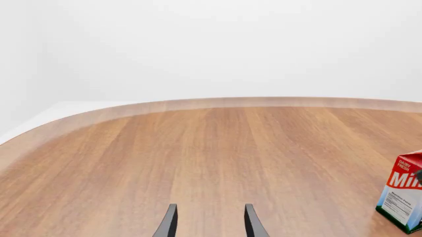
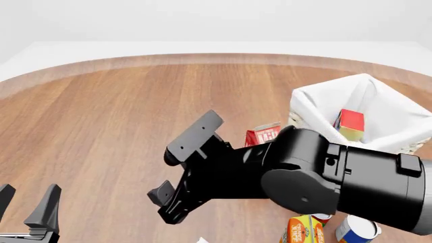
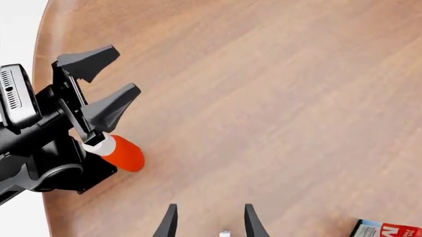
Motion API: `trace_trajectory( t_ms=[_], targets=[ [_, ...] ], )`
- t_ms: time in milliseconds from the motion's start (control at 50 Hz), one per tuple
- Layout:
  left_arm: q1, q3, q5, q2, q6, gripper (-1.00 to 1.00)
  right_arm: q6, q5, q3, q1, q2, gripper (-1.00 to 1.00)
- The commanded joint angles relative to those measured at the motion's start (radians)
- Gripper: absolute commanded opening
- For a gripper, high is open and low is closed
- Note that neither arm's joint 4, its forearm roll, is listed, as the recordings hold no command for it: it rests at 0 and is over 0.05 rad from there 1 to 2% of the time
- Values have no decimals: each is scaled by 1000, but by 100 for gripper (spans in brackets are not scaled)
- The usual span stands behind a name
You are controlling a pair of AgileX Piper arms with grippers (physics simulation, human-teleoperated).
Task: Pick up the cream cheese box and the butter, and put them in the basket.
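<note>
Front view, right arm (image 2: 324, 177) hiding lower part of milk carton (image 2: 263, 135)

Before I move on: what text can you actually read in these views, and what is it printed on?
"DAIRY FRESH" and a cut-off "Mi": red milk carton, left wrist view.
Fine print on its white side panel: too small to read.
Orange-yellow carton, tin can and the red carton in the basket: printing too blurred to read.
</note>
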Motion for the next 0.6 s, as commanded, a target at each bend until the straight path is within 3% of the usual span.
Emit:
trace_trajectory(
  t_ms=[20, 600],
  targets=[
    [0, 0, 0, 0, 0, 100, -9, 36, -7, 10, 13, 100],
    [0, 0, 0, 0, 0, 100, 10, 44, 57, -6, 16, 100]
  ],
)
